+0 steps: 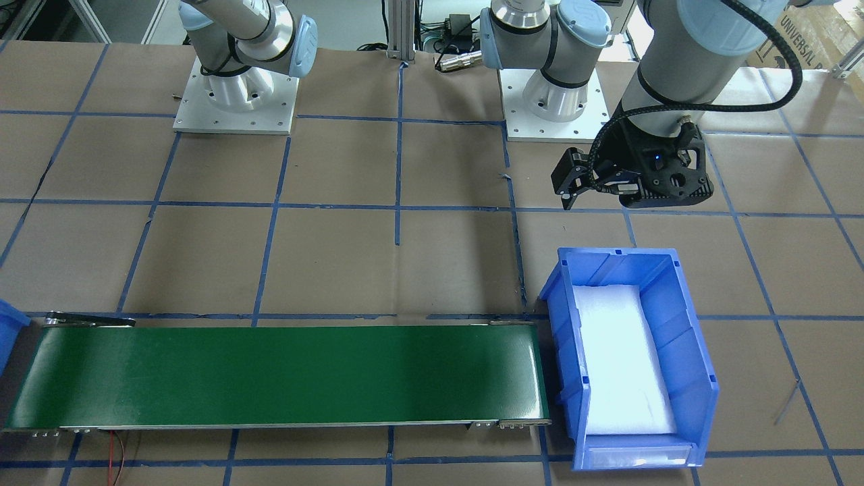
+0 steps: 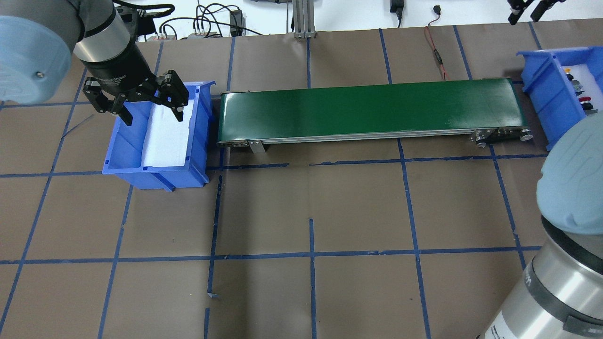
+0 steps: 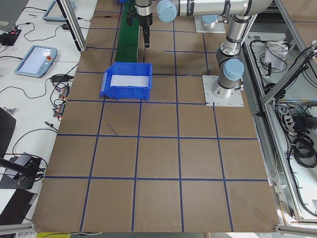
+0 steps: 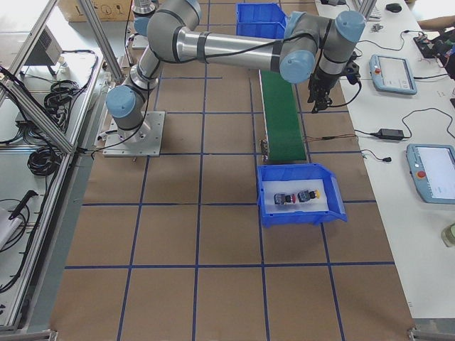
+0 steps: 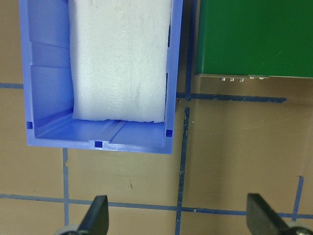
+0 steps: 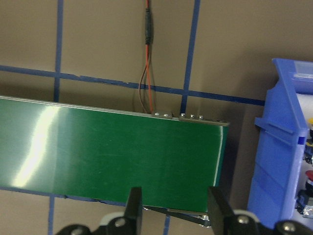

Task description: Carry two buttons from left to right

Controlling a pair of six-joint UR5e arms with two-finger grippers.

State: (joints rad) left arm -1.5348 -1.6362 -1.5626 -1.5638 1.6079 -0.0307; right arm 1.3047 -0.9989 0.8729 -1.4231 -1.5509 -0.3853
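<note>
The red button [image 4: 280, 199] and the yellow button [image 4: 308, 194] lie side by side on white foam in the right blue bin [image 4: 302, 217]. In the overhead view the red button [image 2: 585, 100] shows in that bin [image 2: 541, 89], partly hidden by my right arm. My left gripper [image 2: 154, 117] is open and empty, hovering near the left blue bin [image 2: 122, 157], which holds only white foam [image 2: 165, 136]. My right gripper [image 2: 525, 12] is open and empty, above the belt's right end near the right bin. Its fingers [image 6: 133, 205] show over the belt's right end.
A green conveyor belt [image 2: 367, 108] runs between the two bins. A red and black wire [image 6: 145, 73] lies on the table beyond the belt. Brown paper with blue tape lines covers the table [image 2: 311, 212]. Both arm bases [image 1: 236, 101] stand at the robot's side.
</note>
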